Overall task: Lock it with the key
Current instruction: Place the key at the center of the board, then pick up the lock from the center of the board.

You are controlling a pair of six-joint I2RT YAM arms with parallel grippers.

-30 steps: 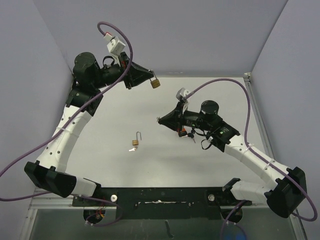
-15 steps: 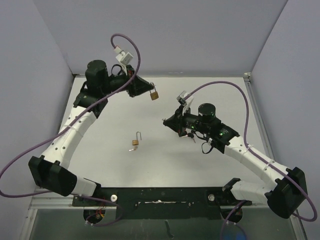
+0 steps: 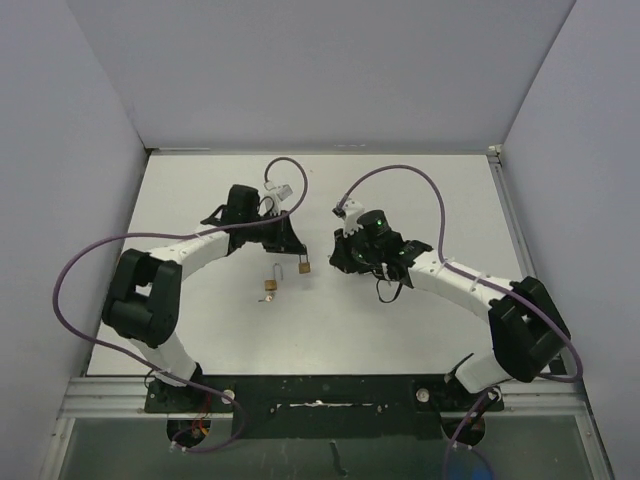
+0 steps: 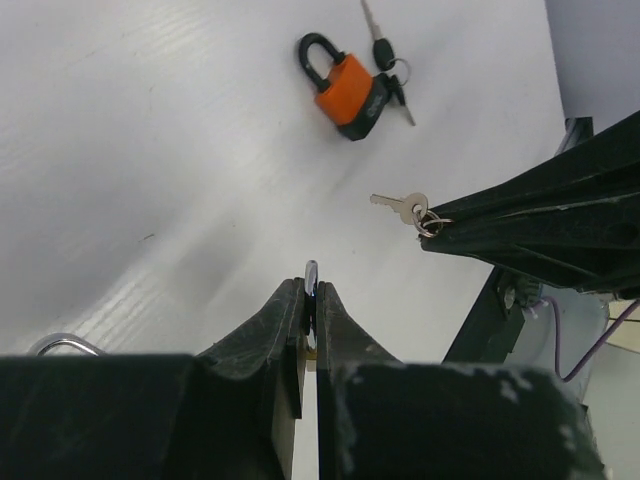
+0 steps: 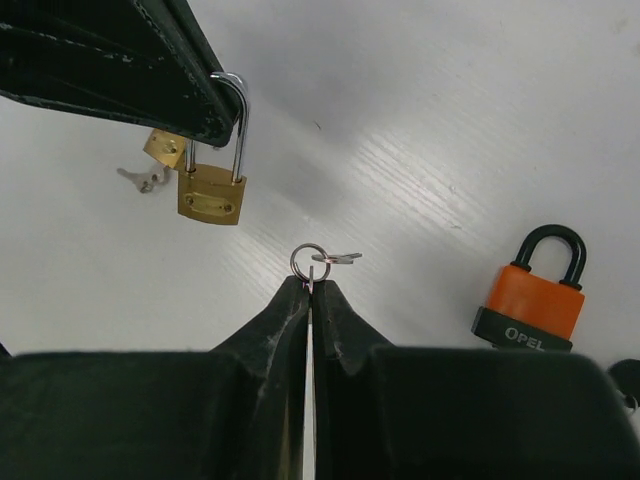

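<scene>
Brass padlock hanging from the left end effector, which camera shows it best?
Right wrist. There the brass padlock hangs by its shackle from the left end effector, body and shackle plainly visible. Top external shows it as a tiny brass speck. Left wrist shows just a sliver of shackle pinched between its fingers; the body is hidden.

An orange padlock (image 4: 345,85) with a black shackle lies flat on the white table (image 3: 400,340) at the top of the left wrist view, a bunch of keys (image 4: 384,52) touching its right side. Overhead, a small brass padlock (image 3: 270,285), shackle open, lies left of centre. Pale grey walls (image 3: 330,70) enclose the table.
</scene>
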